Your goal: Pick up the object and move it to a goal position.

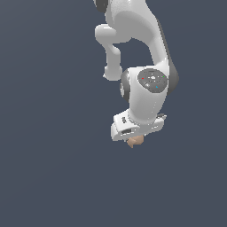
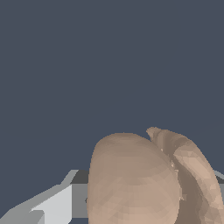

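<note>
Object: directly beneath my hand, touching its underside.
My jaws: hidden behind my hand, exterior view.
Wrist view: object close before the camera, partly covering one finger.

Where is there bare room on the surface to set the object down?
Bare dark surface lies all along the exterior view's left of the arm, and below the gripper. It is crowded only at the gripper, where the object sits.
</note>
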`<action>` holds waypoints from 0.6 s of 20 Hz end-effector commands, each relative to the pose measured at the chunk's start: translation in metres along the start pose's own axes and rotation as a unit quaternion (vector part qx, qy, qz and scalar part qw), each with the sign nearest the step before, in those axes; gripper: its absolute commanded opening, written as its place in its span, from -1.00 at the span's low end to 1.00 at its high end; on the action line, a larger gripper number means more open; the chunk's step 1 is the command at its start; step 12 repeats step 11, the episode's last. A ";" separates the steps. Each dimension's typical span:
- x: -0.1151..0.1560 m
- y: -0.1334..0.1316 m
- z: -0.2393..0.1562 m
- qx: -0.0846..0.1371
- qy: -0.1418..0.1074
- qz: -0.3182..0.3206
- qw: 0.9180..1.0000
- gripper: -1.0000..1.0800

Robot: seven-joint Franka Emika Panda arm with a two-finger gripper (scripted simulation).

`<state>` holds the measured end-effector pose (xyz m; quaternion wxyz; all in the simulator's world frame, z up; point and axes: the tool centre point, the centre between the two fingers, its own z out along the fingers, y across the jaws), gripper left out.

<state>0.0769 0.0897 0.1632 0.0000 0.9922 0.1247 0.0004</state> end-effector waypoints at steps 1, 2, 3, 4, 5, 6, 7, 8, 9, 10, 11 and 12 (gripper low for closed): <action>0.008 -0.002 -0.004 0.000 0.000 0.000 1.000 -1.00; 0.010 -0.002 -0.006 0.000 0.000 0.000 1.000 -1.00; 0.012 -0.003 -0.006 0.000 0.000 0.000 1.000 -1.00; 0.014 -0.003 -0.007 0.000 0.000 0.000 1.000 -1.00; 0.015 -0.004 -0.008 0.000 0.000 0.000 1.000 -1.00; 0.017 -0.004 -0.009 0.000 0.000 0.000 1.000 -1.00; 0.018 -0.004 -0.009 0.000 0.000 0.000 1.000 -1.00; 0.018 -0.004 -0.010 0.000 0.000 0.000 1.000 -1.00; 0.019 -0.004 -0.010 0.000 0.000 0.000 1.000 -1.00; 0.019 -0.005 -0.010 0.000 0.000 0.000 1.000 -1.00; 0.019 -0.005 -0.010 0.000 0.000 0.000 1.000 -1.00; 0.019 -0.005 -0.010 0.000 0.000 0.000 1.000 -1.00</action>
